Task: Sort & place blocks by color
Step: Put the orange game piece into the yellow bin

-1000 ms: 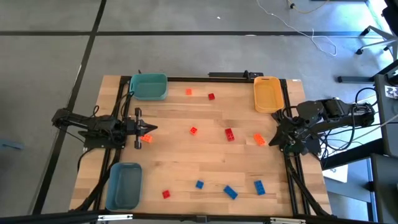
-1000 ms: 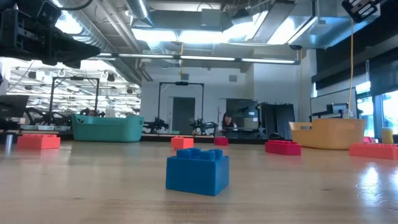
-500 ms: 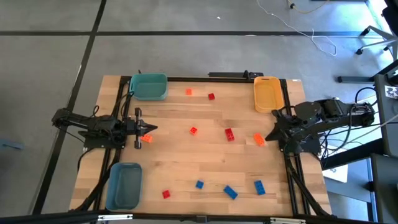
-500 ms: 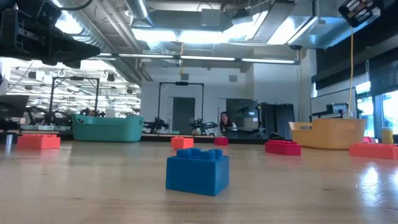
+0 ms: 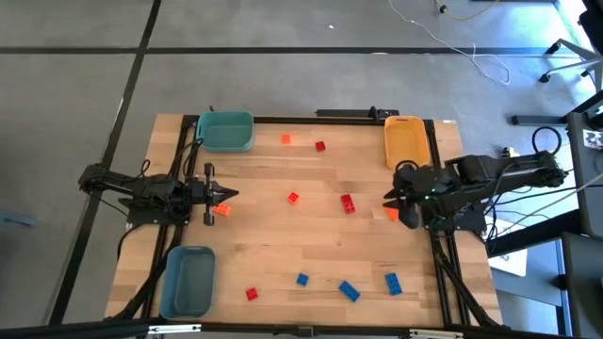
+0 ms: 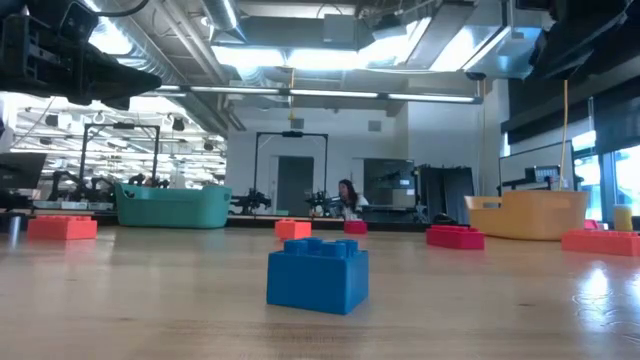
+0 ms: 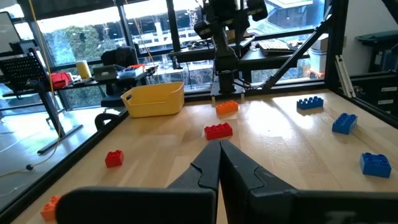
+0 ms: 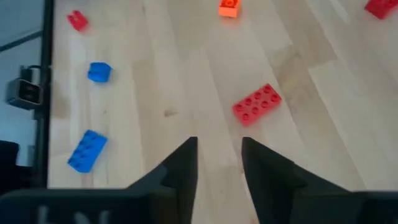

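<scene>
Small red, orange and blue blocks lie scattered flat on the wooden table point(image 5: 283, 235). My right gripper point(image 5: 389, 201) hangs open over the table's right side, tipped downward, high up near an orange block point(image 5: 391, 215). Nothing is between its fingers point(image 8: 186, 163). Ahead of it lies a red block point(image 8: 257, 104), which is the red block point(image 5: 348, 202) near the table's middle. My left gripper point(image 5: 222, 201) stays shut and level at the left side, its fingertips point(image 7: 219, 152) closed on nothing.
A teal bin point(image 5: 226, 131) stands at the far left, a yellow-orange bin point(image 5: 407, 141) at the far right and a grey-blue bin point(image 5: 188, 281) at the near left. Three blue blocks point(image 5: 349, 291) lie along the near edge. A person shows far behind the table point(image 6: 347, 197).
My right gripper has swung from the table's right edge toward the left, out over the wood, has sunk a little and has tipped downward. It now stands by the orange block. The blocks and my left arm have kept still.
</scene>
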{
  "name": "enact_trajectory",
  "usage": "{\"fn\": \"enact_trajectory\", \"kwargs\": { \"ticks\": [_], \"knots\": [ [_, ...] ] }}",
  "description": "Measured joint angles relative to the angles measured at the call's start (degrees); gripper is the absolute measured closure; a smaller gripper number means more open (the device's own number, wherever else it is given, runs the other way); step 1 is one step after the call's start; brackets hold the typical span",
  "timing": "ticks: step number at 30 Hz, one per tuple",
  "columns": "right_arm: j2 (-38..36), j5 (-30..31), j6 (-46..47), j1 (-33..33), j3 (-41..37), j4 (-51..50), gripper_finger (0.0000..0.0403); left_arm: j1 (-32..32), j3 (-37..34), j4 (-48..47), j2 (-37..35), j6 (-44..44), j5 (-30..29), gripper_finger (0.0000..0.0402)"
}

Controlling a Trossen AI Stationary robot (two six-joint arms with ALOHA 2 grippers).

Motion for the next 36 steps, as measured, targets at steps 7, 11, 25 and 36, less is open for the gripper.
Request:
{"fn": "enact_trajectory", "kwargs": {
  "ticks": [7,11,25,36],
  "knots": [
    [4.9,2.1,10.8,-2.1,0.0,-0.3,0.0228,0.0,0.0,0.0,0.0,0.7,0.0,0.0401],
    [7.2,2.2,14.0,-5.3,0.0,-1.3,0.0213,0.0,0.0,0.0,0.0,1.4,0.0,0.0401],
    [16.3,-7.3,20.8,-14.5,0.0,-10.2,0.0208,0.0,0.2,-0.2,0.0,1.2,2.5,0.0401],
    [23.2,-6.9,20.2,-14.5,-1.4,-14.3,0.0208,0.0,7.5,-6.8,0.0,-0.2,2.4,0.0401]
  ]
}}
